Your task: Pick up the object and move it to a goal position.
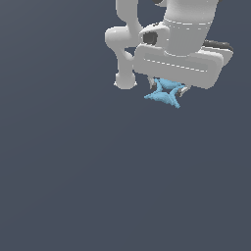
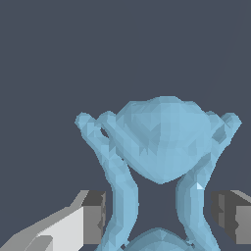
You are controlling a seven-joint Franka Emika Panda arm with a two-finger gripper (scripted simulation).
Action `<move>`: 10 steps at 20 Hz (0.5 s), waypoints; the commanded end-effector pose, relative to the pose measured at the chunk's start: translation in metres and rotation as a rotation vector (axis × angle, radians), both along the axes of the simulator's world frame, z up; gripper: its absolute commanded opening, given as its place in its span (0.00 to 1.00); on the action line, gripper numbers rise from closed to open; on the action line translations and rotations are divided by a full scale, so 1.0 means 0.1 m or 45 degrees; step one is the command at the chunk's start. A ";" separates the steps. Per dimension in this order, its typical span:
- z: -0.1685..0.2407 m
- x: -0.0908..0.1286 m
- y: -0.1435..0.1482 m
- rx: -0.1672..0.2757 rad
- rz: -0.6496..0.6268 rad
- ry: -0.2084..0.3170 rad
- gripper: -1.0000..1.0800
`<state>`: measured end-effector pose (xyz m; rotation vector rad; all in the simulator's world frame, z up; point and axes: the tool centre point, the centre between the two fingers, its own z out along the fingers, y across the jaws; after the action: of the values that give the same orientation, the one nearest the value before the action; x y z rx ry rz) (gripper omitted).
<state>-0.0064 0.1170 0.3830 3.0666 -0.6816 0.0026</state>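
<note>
Claw (image 2: pixel 159 215) straddling object (image 2: pixel 162 142) (fingers apart)

No text, label, brand, number or sign can be read in either view. The white arm housing (image 1: pixel 179 54) shows dashed lines; the light-blue object (image 1: pixel 165 93) and the dark surface (image 1: pixel 73 171) show plain rendered faces with no markings.

The white arm (image 1: pixel 128 46) bends down from the exterior view's top, its wrist low, and the gripper (image 2: pixel 159 215) points downward with fingers (image 2: pixel 93 218) seemingly parted rather than closed.
</note>
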 end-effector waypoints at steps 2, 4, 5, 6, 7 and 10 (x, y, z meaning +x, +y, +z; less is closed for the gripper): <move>0.26 0.05 0.05 0.000 0.000 0.002 0.00; 0.39 0.08 0.08 0.000 0.000 0.002 0.00; 0.44 0.09 0.09 0.000 0.000 0.002 0.00; 0.49 0.10 0.10 0.000 0.000 0.002 0.00; 0.53 0.11 0.11 0.000 0.000 0.002 0.00; 0.64 0.14 0.13 0.001 0.001 0.002 0.00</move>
<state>0.0063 0.1287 0.4414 3.0671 -0.6808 0.0015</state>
